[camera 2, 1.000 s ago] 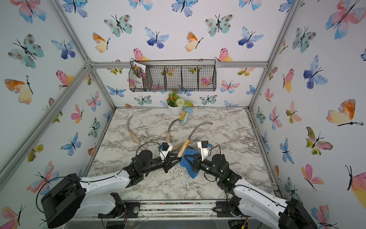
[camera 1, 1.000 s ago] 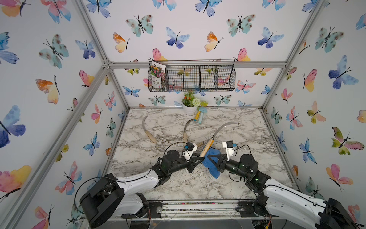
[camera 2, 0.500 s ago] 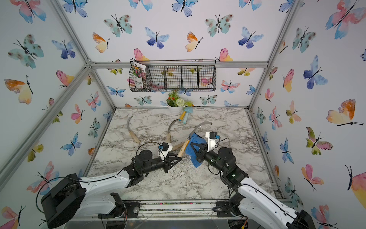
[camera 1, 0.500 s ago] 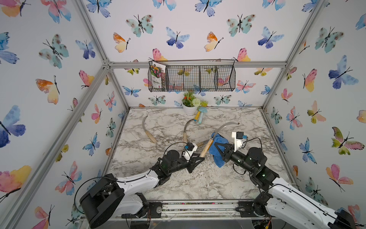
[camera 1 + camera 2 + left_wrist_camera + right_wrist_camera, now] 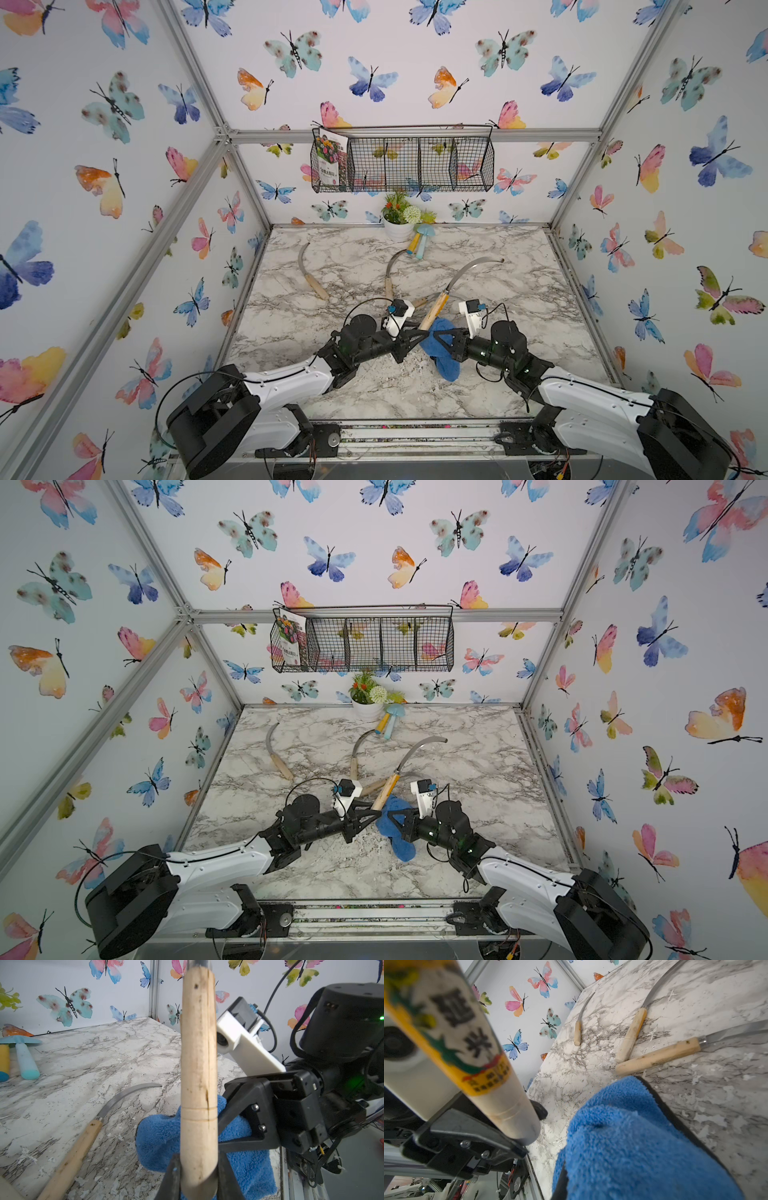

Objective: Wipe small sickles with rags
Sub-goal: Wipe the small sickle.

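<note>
My left gripper (image 5: 417, 332) (image 5: 367, 812) (image 5: 198, 1167) is shut on the pale wooden handle of a small sickle (image 5: 434, 308) (image 5: 385, 791) (image 5: 198, 1064) (image 5: 508, 1109). It holds the sickle off the table with the curved grey blade (image 5: 471, 267) pointing up and away. My right gripper (image 5: 441, 335) (image 5: 397, 815) is shut on the blue rag (image 5: 444, 355) (image 5: 397, 833) (image 5: 158, 1138) (image 5: 633, 1147), which hangs just right of the handle's lower end. A narrow gap shows between them in the right wrist view. The cloth hides the right fingers there.
Three more sickles (image 5: 577, 1028) (image 5: 631, 1036) (image 5: 660, 1057) lie on the marble table (image 5: 519, 291) behind the grippers. At the back stand a white flower pot (image 5: 398, 226) and yellow and light-blue mushroom toys (image 5: 420, 245). A wire basket (image 5: 415, 166) hangs on the back wall.
The right gripper carried the rag up along the held sickle toward the blade, then back down to the handle's lower end. The left arm stayed still.
</note>
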`<state>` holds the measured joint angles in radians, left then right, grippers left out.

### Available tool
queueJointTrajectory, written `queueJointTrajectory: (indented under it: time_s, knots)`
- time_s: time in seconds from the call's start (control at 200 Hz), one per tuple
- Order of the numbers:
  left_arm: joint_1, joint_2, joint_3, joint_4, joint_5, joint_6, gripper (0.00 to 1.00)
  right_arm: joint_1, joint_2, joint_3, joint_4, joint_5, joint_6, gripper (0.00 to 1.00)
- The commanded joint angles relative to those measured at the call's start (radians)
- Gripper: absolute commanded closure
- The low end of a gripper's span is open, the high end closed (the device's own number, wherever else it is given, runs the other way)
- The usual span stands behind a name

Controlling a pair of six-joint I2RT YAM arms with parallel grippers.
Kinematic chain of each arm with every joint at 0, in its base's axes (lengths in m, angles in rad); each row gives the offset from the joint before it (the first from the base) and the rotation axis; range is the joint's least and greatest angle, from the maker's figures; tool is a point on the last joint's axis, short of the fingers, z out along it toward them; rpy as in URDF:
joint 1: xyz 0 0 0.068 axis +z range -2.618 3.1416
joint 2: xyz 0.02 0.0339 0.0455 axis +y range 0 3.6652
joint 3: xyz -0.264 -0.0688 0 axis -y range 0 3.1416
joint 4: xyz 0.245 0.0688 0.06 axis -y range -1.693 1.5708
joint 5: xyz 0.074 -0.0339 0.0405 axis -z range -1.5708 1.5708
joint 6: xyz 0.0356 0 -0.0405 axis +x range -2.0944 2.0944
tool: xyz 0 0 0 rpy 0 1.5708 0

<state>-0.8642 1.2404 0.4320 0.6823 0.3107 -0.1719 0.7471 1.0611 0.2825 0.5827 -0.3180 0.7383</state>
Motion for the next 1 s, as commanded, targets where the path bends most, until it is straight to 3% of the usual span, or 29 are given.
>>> queueJointTrajectory:
  time_s: [0.0, 0.175, 0.385, 0.561, 0.656, 0.796, 0.996]
  knots:
    - [-0.002, -0.018, 0.003, 0.008, -0.007, 0.023, 1.00, 0.003, -0.058, 0.017, 0.124, -0.016, 0.011, 0.98]
    - [-0.002, -0.027, 0.003, 0.010, 0.002, 0.018, 1.00, -0.012, -0.204, 0.101, -0.074, 0.093, -0.056, 0.98]
    - [-0.003, -0.024, -0.003, 0.014, 0.005, 0.014, 1.00, -0.101, -0.249, 0.203, -0.210, 0.072, -0.095, 0.98]
    - [-0.002, -0.041, -0.006, 0.015, 0.002, 0.012, 1.00, -0.103, -0.176, 0.181, -0.164, -0.012, -0.063, 0.98]
    - [-0.002, -0.030, -0.004, 0.017, 0.002, 0.014, 1.00, -0.090, -0.097, 0.103, -0.010, -0.080, -0.004, 0.98]
    - [-0.002, -0.014, 0.008, 0.016, 0.010, 0.016, 1.00, -0.003, 0.006, 0.022, 0.158, -0.058, 0.035, 0.98]
    - [-0.002, -0.001, 0.007, 0.017, -0.002, 0.024, 1.00, 0.028, 0.025, 0.030, 0.192, -0.048, 0.037, 0.98]
